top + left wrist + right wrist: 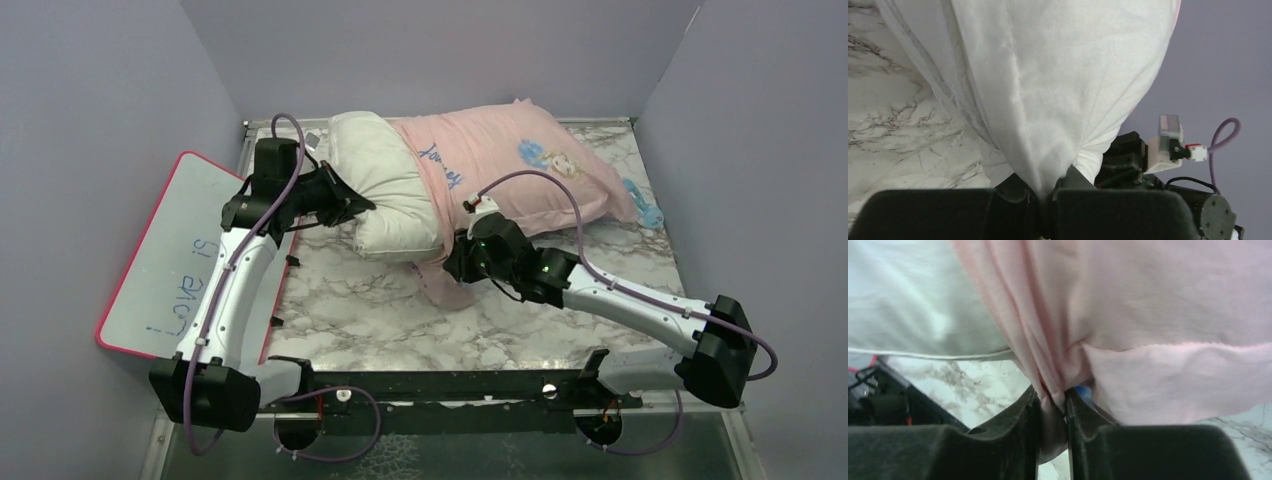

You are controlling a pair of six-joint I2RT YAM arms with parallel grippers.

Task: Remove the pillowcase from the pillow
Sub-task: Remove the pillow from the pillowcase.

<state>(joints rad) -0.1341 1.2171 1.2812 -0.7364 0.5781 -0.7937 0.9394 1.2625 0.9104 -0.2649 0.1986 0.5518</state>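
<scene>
The white pillow (385, 185) lies across the back of the table, its left end bare. The pink pillowcase (520, 165), with a blue princess print, covers its right part, and its open hem hangs off the near edge. My left gripper (362, 207) is shut on the pillow's bare left end; the left wrist view shows white pillow (1048, 75) fabric pinched in the left gripper (1048, 197). My right gripper (455, 262) holds the hem. In the right wrist view a pink pillowcase (1148, 315) fold sits between the narrowly parted jaws of the right gripper (1052, 397), beside the pillow (908, 300).
A pink-edged whiteboard (170, 260) with handwriting leans off the table's left side under my left arm. The marble tabletop (380, 310) shows in front of the pillow. Lilac walls close in the left, back and right. A separate light-blue object lies at far right.
</scene>
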